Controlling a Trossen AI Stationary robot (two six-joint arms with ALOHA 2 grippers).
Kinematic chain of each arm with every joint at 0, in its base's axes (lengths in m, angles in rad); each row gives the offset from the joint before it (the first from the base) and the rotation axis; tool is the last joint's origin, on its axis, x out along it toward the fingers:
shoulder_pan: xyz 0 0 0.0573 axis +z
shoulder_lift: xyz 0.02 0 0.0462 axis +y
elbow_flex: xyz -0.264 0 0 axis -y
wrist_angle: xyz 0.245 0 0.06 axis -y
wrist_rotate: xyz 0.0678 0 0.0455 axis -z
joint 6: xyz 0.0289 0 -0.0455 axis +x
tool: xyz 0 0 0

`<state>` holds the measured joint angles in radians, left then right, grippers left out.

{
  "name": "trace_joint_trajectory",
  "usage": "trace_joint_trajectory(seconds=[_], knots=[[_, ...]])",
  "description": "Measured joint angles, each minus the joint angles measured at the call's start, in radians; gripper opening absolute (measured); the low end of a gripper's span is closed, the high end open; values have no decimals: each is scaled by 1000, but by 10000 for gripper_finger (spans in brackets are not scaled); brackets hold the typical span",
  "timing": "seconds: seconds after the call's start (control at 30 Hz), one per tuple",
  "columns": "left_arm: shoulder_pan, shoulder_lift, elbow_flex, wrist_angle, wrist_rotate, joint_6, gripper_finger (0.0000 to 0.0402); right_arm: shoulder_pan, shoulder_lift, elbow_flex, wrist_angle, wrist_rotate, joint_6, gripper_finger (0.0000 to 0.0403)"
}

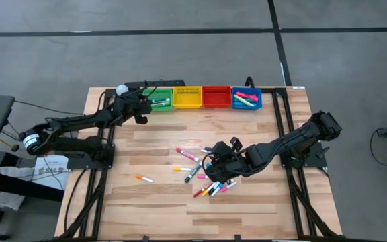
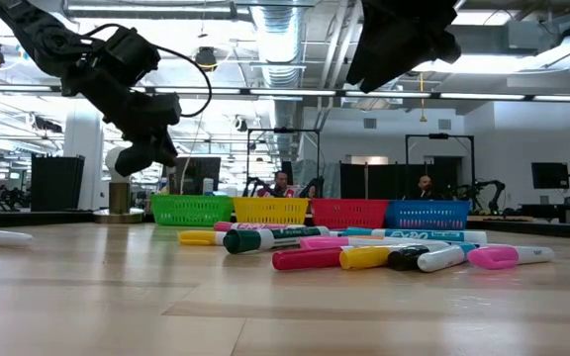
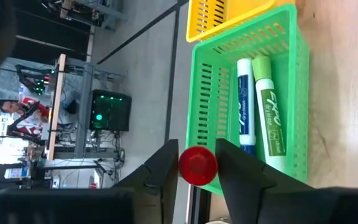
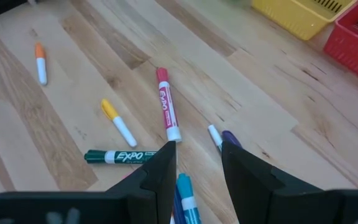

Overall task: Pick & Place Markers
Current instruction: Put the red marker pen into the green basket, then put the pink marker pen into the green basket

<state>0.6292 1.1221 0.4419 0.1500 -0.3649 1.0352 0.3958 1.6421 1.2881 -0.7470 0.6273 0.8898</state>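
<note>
Four bins at frame top of the worktop (image 1: 160, 202): green bin (image 1: 158, 99) holds two markers (image 3: 260, 106), left gripper (image 3: 197, 167) above it clasps a red marker (image 3: 197, 165); blue bin (image 1: 246, 98) holds several; right gripper (image 4: 198, 163), parted and empty, over the loose pile (image 1: 210, 176) at centre.
</note>
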Motion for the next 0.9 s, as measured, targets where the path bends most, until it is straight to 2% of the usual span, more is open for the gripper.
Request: trace_joint_trajectory(seconds=[0.57,0.8,0.9], knots=[[0,-1,0,73,1,-43,148,0,0,0,0,1,1,118],[-34,-3,0,203,8,-294,164,0,0,0,0,1,1,118],[-76,-9,1,224,100,-421,166,0,0,0,0,1,2,118]])
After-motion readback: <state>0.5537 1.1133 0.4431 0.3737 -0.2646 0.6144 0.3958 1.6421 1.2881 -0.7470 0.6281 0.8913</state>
